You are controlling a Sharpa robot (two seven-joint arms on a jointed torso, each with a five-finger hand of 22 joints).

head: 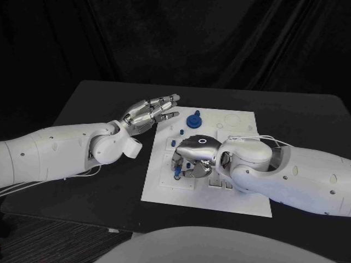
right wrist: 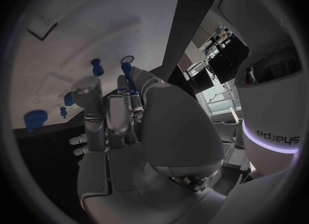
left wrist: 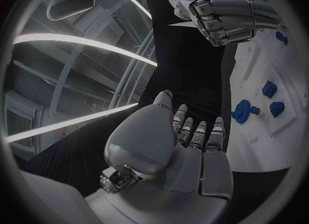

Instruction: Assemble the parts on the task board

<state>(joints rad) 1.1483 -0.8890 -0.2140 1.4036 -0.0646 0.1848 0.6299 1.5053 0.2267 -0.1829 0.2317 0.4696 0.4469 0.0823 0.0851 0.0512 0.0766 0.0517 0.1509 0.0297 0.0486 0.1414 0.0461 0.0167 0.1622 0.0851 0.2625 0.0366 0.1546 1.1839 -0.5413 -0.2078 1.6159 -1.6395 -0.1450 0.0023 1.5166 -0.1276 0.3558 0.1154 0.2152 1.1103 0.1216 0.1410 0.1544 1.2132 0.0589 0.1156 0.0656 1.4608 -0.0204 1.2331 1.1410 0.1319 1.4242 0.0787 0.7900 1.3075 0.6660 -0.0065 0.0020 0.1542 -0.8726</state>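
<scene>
Hovering over the board [head: 199,192], the right hand [head: 195,156] pinches a blue peg [head: 178,171] just above it; seating appears underway. The left hand [left wrist: 183,147] waits beside the board, fingers spread, holding nothing. From the right wrist, the peg [right wrist: 127,74] needs careful lowering; other parts [right wrist: 97,67] lie nearby.

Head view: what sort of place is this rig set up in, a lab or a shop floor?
Most likely a lab or demo test cell. A black table stands before dark curtains, with a white task board carrying small blue parts. The left wrist view shows a high ceiling with light strips.
</scene>
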